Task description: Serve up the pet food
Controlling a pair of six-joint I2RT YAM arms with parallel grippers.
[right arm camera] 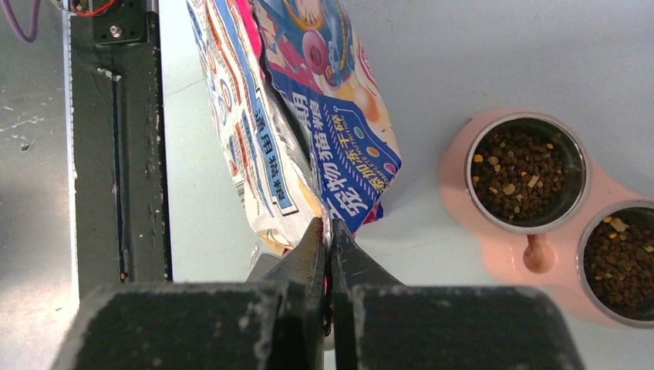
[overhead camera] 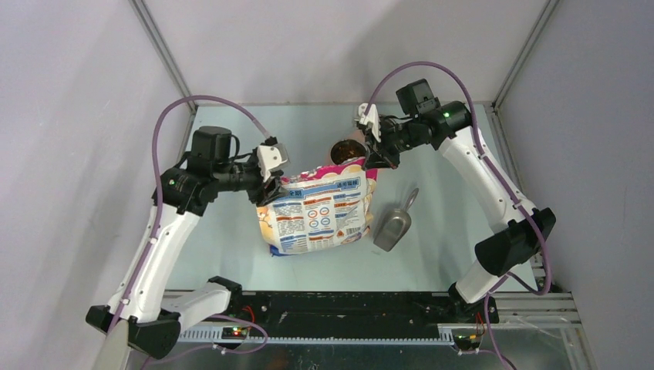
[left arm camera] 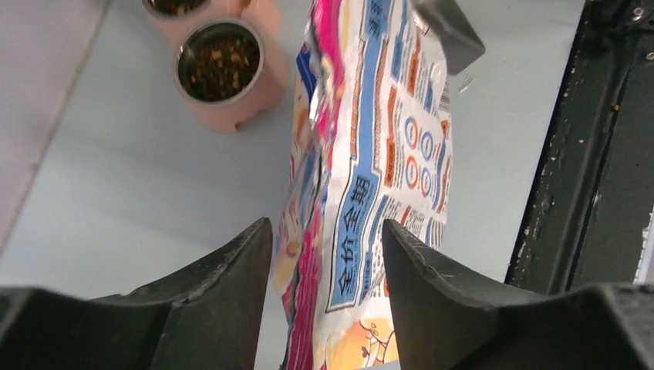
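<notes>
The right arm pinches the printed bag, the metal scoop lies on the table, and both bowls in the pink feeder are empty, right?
Not empty: the right wrist view shows both bowls in the pink feeder holding brown kibble. The rest stands: the right gripper pinches the printed bag and the metal scoop lies on the table.

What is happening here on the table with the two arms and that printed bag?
The right arm holds the pink-white-blue printed bag by one corner. The right gripper has its fingers shut on one edge, and the left gripper is open around the other. The pink double feeder beyond the bag already holds dark-brown dry kibble on both sides. The grey metal scoop lies on the table beside the bag, held by neither arm.
</notes>
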